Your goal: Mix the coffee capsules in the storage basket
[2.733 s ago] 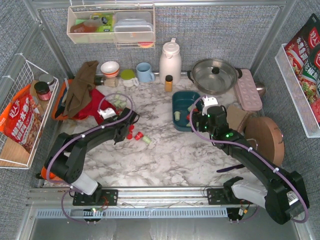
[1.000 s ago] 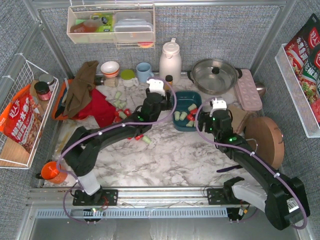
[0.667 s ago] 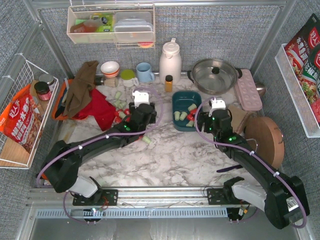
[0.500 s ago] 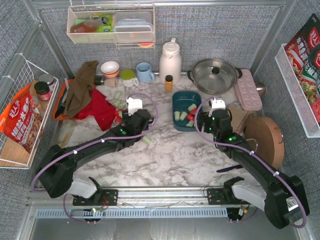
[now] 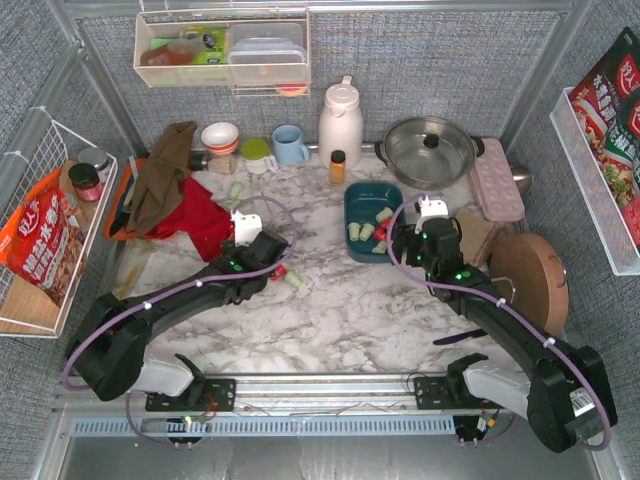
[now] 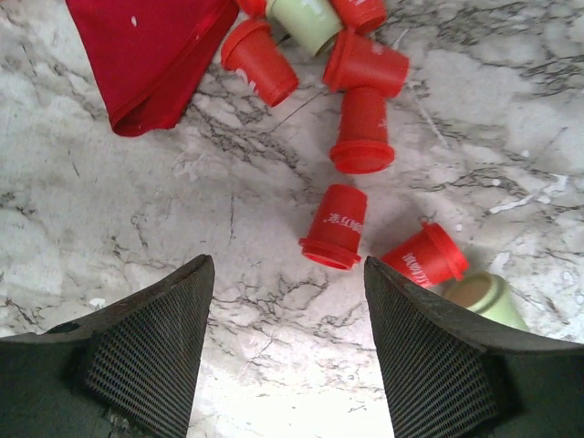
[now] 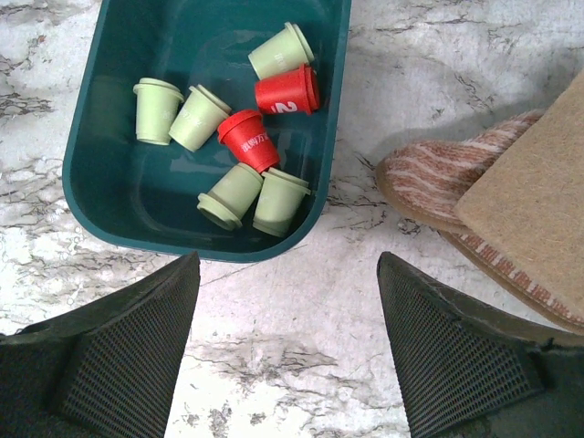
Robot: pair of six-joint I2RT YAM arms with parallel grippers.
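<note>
The left pincer [image 6: 287,360] hangs released and empty above the white marble tabletop [image 6: 137,210]. Loose red and mint green tapered coffee capsules [image 6: 336,228] lie in the upper right of its view. The right pincer [image 7: 287,365] is released too. At the upper left of its view, the dark teal rectangular plastic storage basket [image 7: 100,182] holds seven capsules.

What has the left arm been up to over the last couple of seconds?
The left gripper swung from beside the storage basket back to the left and now hangs open and empty over the loose coffee capsules on the table. The right gripper stayed open by the basket, and the capsules inside lie as they did a second ago.
</note>
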